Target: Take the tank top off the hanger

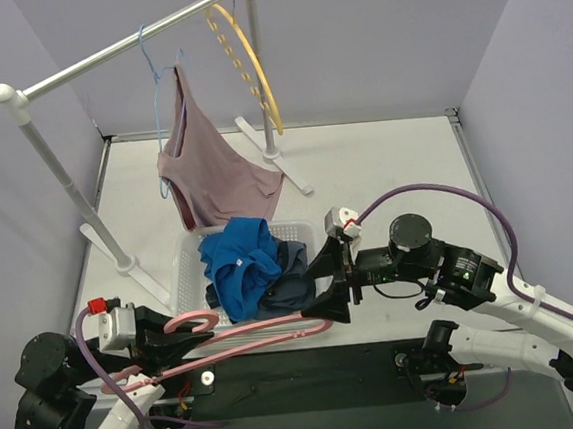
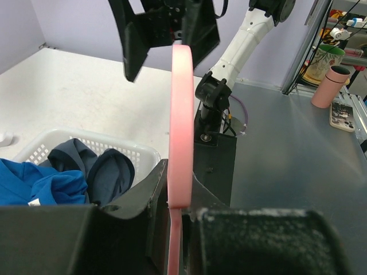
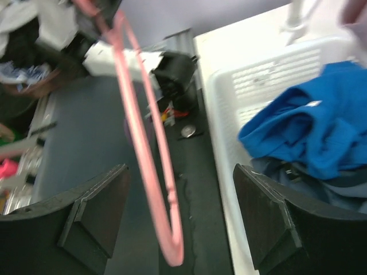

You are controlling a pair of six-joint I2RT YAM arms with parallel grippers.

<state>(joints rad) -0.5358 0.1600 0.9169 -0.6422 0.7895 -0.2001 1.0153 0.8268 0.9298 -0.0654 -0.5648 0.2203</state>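
A pink hanger (image 1: 246,330) is bare and lies level over the near table edge. My left gripper (image 1: 182,334) is shut on its hook end; in the left wrist view the hanger (image 2: 182,114) runs straight out from my gripper (image 2: 179,200). My right gripper (image 1: 330,286) is open at the hanger's far end. In the right wrist view the hanger's curved end (image 3: 166,229) hangs between my gripper's (image 3: 179,172) spread jaws, touching neither. A blue garment (image 1: 239,269) lies bunched in the white basket (image 1: 191,248). A mauve tank top (image 1: 212,171) hangs on a light blue hanger (image 1: 147,56).
The white rack (image 1: 121,48) spans the back left, with a yellow hanger (image 1: 249,67) on its bar. A dark navy garment (image 1: 291,286) lies under the blue one in the basket (image 2: 137,152). A pink cup (image 2: 330,86) stands off the table on the right.
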